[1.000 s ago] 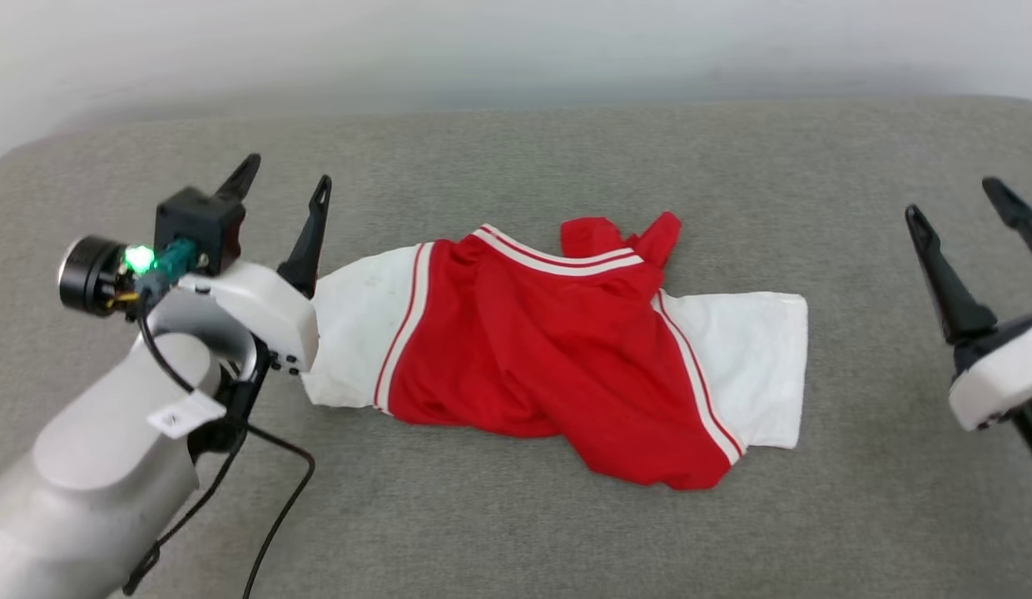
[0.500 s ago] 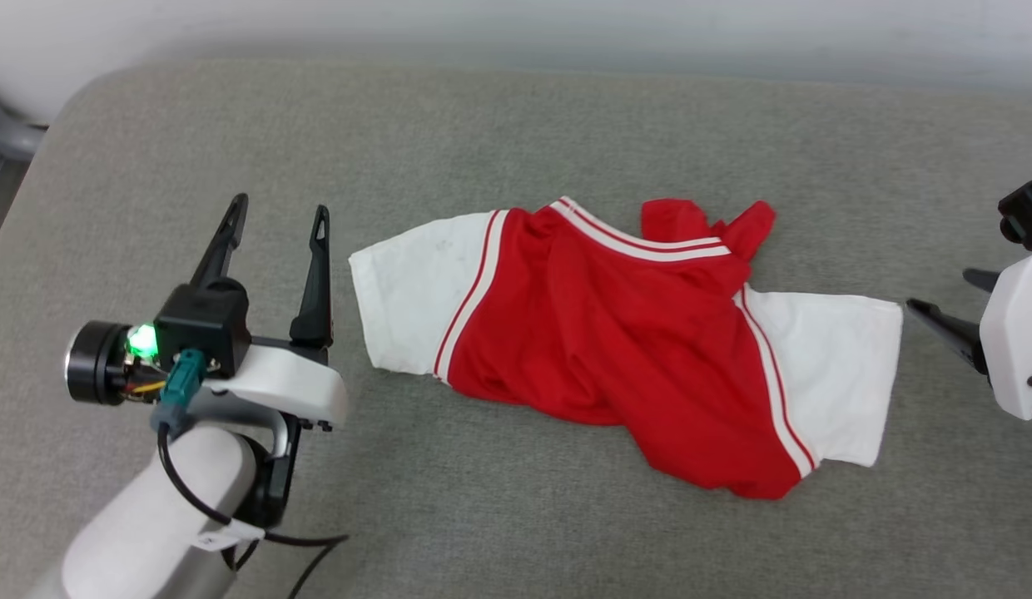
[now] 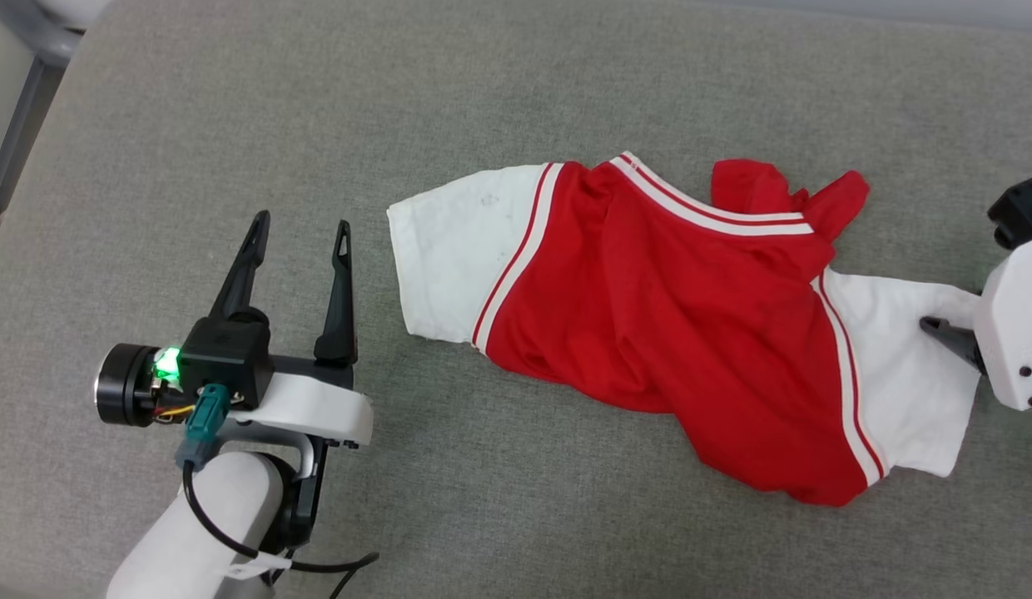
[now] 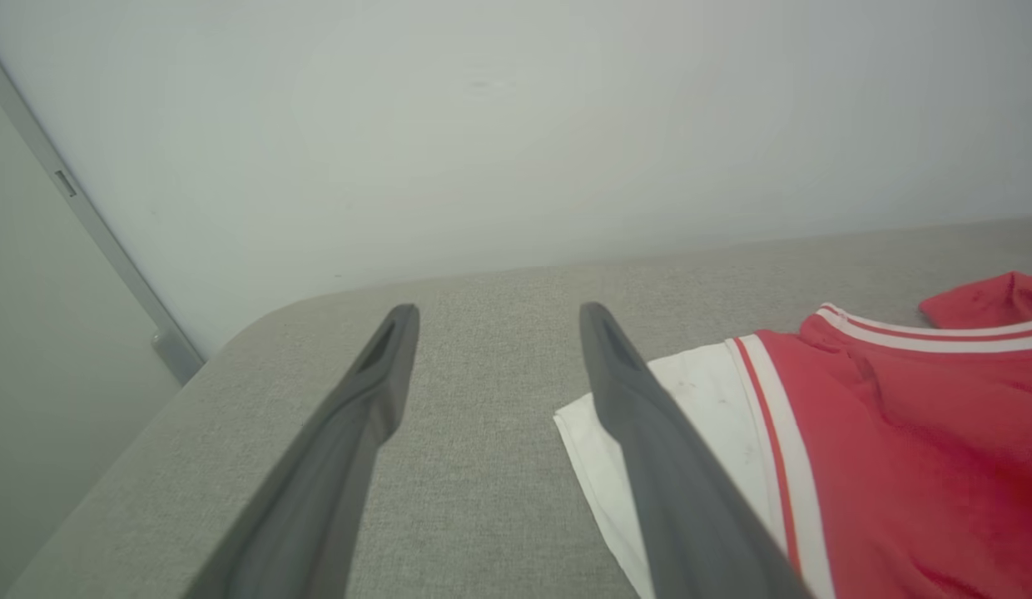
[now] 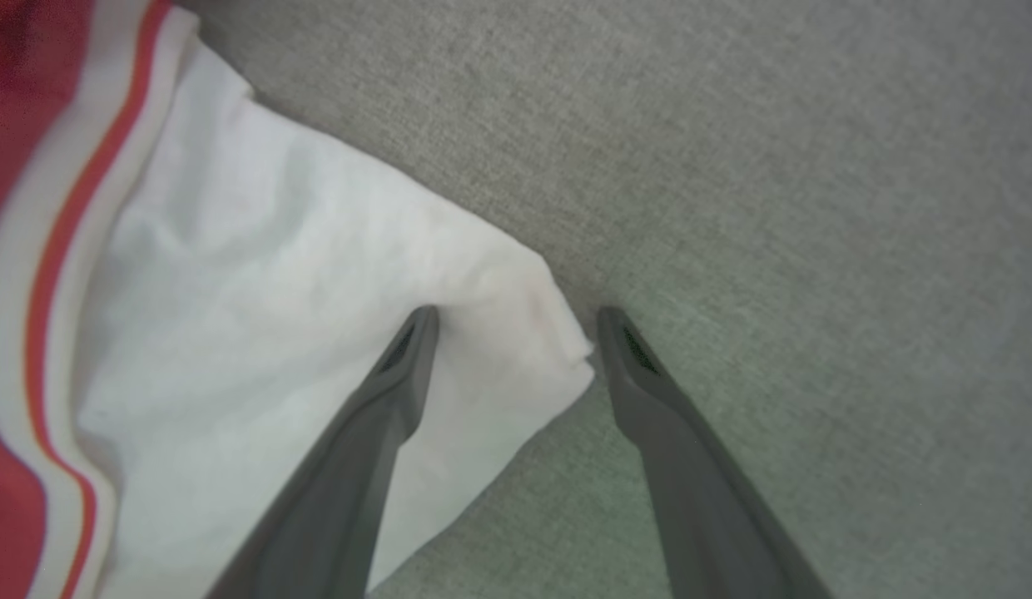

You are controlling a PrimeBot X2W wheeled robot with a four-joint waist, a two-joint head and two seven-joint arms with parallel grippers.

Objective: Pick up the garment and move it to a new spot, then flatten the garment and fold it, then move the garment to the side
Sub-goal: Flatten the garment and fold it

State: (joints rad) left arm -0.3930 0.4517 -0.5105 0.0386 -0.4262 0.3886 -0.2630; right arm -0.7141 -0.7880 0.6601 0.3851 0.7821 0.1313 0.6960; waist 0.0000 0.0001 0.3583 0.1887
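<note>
asking: the garment (image 3: 649, 316) lies crumpled on the grey cushion (image 3: 233, 125), looks light and floppy. where to grab?
answering: sleeve corners. right gripper (image 5: 520, 314) straddles the right sleeve's corner, jaws wide, holding nothing; left gripper (image 3: 302, 221), equally wide and empty, hovers just left of the other sleeve.

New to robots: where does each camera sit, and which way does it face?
Left wrist view: on the left wrist, facing along the open left gripper across the grey fabric surface to a wall.
Right wrist view: on the right wrist, facing down; the open right gripper straddles a sleeve corner of the T-shirt.
Head view: on the head, facing down on T-shirt and both grippers.
All share the T-shirt.
</note>
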